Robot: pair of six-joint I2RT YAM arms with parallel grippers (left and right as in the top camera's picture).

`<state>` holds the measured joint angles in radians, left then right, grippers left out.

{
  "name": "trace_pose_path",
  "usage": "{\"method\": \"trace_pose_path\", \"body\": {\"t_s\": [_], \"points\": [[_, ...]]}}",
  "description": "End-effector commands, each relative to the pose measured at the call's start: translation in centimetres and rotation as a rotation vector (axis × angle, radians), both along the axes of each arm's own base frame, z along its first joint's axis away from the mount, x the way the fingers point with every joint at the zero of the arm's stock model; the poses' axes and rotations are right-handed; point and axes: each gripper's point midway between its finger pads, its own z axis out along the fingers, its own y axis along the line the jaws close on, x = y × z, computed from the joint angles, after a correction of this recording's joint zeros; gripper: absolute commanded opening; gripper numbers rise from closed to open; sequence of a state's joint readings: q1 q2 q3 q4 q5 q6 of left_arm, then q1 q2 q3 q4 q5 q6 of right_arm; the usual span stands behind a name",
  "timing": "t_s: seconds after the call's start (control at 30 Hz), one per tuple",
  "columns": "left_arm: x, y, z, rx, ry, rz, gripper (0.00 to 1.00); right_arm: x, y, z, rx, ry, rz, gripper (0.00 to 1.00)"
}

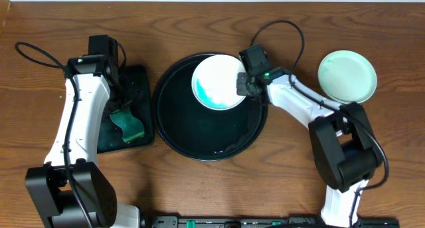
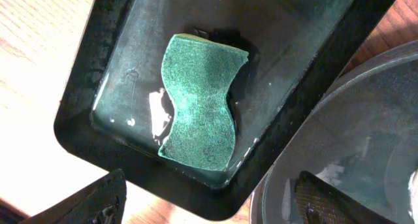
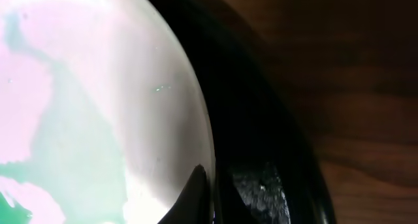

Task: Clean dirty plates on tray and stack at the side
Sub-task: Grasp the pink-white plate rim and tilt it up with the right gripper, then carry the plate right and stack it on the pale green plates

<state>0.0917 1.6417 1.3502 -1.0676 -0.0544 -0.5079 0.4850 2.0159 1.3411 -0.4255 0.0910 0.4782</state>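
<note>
White plate, teal-smeared, lies upper right in tray. Right gripper is closed tight on its right rim, so it's the nearer arm. Left gripper is spread wide and empty over sponge, well left of the plate.

Left arm extended forward, left gripper spread wide, pointing down. Right arm angled inward, right gripper closed.

Ahead of the left fingers: rough, fibrous sponge in a wet, glossy black dish. At the right fingers: smooth, shiny plate, glossy tray, grained wood table.
</note>
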Motion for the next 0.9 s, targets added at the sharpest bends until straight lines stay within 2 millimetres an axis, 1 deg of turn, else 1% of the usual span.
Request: {"method": "trace_pose_path", "body": {"t_s": [0.0,0.07,0.13,0.23,0.37,0.57,0.67,0.7,0.87], "points": [[-0.3,0.0,-0.4,-0.004,0.018,0.001,0.82,-0.2,1.2,4.7,-0.138,-0.154,0.152,0.02],[-0.3,0.0,-0.4,-0.004,0.018,0.001,0.82,-0.5,1.7,6.3,-0.177,-0.201,0.176,0.01],[-0.3,0.0,-0.4,-0.004,0.018,0.001,0.82,-0.8,2.2,7.4,-0.194,-0.23,0.19,0.01],[-0.3,0.0,-0.4,-0.004,0.018,0.001,0.82,-0.9,2.3,8.3,-0.212,-0.257,0.19,0.01],[-0.3,0.0,-0.4,-0.004,0.018,0.001,0.82,-0.7,1.5,9.5,-0.268,-0.296,0.186,0.01],[-0.3,0.0,-0.4,-0.004,0.018,0.001,0.82,-0.5,0.3,12.8,-0.417,-0.392,0.224,0.01],[-0.3,0.0,-0.4,-0.004,0.017,0.001,0.82,-0.7,0.1,14.4,-0.507,-0.432,0.282,0.01],[-0.3,0.0,-0.4,-0.004,0.018,0.001,0.82,-1.0,0.2,15.4,-0.572,-0.456,0.334,0.01],[-0.3,0.0,-0.4,-0.004,0.018,0.001,0.82,-1.9,0.8,17.1,-0.722,-0.496,0.447,0.01]]}}
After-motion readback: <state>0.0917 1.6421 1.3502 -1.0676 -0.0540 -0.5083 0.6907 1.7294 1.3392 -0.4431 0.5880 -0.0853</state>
